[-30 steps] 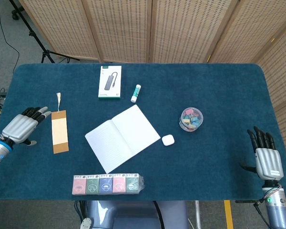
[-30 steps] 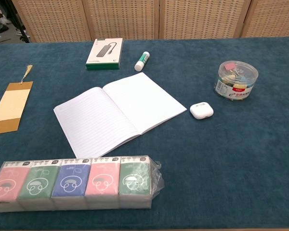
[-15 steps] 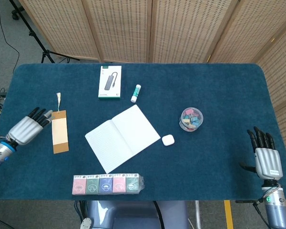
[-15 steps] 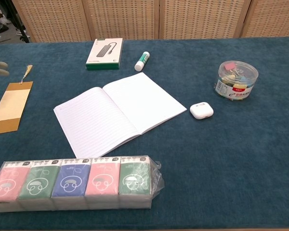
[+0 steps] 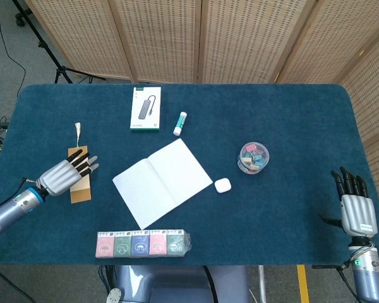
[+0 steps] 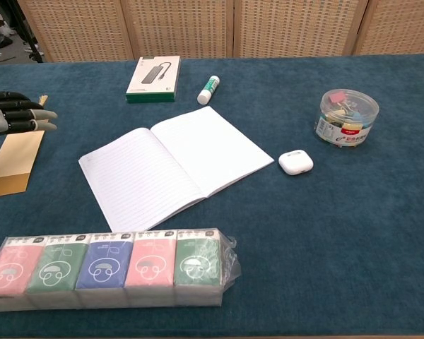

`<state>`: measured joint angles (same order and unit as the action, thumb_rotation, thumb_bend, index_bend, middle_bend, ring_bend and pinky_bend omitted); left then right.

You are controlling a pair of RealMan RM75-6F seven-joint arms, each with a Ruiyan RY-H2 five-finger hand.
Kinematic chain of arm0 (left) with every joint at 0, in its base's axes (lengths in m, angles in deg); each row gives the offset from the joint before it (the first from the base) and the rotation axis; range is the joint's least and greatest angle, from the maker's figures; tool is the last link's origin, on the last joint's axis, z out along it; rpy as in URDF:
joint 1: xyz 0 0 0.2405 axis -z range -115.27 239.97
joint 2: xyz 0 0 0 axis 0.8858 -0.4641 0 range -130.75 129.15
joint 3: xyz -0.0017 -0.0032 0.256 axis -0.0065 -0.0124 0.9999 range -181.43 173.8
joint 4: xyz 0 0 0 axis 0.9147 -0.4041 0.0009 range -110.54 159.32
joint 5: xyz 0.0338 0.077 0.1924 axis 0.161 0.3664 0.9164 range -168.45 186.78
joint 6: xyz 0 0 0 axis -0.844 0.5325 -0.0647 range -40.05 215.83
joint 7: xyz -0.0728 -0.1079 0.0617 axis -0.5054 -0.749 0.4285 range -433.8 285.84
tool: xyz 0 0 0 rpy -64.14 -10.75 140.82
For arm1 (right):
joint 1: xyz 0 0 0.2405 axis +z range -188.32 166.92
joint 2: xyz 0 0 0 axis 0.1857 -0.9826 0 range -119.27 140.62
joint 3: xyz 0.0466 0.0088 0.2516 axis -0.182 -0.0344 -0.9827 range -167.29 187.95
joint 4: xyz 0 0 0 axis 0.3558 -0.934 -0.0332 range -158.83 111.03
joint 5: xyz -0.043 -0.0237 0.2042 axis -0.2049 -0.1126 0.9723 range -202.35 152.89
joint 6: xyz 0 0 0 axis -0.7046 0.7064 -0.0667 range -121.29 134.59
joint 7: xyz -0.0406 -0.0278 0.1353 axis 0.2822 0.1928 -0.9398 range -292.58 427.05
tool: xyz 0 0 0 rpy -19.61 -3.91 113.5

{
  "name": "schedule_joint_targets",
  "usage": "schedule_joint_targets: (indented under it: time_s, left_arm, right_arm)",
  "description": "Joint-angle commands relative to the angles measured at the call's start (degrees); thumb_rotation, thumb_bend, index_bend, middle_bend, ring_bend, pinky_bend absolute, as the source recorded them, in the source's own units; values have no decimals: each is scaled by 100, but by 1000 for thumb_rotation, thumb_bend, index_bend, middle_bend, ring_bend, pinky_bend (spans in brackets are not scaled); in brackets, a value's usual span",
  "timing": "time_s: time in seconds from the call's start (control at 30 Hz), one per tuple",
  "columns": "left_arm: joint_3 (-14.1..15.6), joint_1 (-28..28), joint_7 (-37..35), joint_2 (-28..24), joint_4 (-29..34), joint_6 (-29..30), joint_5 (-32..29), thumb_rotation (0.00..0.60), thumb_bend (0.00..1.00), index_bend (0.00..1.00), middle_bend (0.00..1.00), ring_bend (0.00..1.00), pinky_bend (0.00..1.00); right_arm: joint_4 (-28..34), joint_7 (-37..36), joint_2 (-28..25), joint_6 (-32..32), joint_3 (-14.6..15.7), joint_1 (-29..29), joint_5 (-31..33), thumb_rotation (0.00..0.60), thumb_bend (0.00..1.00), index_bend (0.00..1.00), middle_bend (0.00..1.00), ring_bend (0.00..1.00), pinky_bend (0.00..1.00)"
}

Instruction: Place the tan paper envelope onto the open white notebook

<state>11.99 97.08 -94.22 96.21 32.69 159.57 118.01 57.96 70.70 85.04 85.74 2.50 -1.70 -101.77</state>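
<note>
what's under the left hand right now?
The tan paper envelope: the left hand is over its upper part, lower end showing. Whether the fingers touch it is unclear. The tassel pokes out above.

Hidden and cut-off parts at the left and right of your desk

Your left robot hand (image 5: 68, 175) covers the middle of the tan paper envelope (image 5: 79, 190) in the head view, so you cannot tell whether it touches the paper; in the chest view only its fingers (image 6: 15, 120) enter at the left edge, and the envelope's corner is cut there too. Your right robot hand (image 5: 355, 206) shows only in the head view. The print on the white-and-green flat box (image 6: 153, 78) is too small to read.
</note>
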Motion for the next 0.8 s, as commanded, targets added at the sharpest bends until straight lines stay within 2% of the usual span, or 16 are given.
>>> schedule_joint_targets:
  time_s: [0.03,0.4,0.67,0.73,0.8]
  left_arm:
    - [74,30,57,31,-42,-78,46,600,0,16,0,0,103]
    - [176,18,83,155,-71,-306,47,600,0,187,0,0,103]
    - [212,29,119,255,-87,-396,21,600,0,269,0,0,103]
    - [206,24,139,277,-90,-362,7,600,0,317,0,0,103]
    - [196,4,172,301,-102,-310,-12,600,6,425,0,0,103]
  right_arm:
    - [-2,-3,2,1,0,-2,1,600,0,0,0,0,0]
    - [-18,-23,-1,7,-5,-12,12,600,0,0,0,0,0]
    - [-28,-22,2,-8,-3,-10,19,600,0,0,0,0,0]
    - [-29,-22,2,-1,-5,-11,17,600,0,0,0,0,0]
    - [-31,-30,3,7,-6,-15,15,600,0,0,0,0,0]
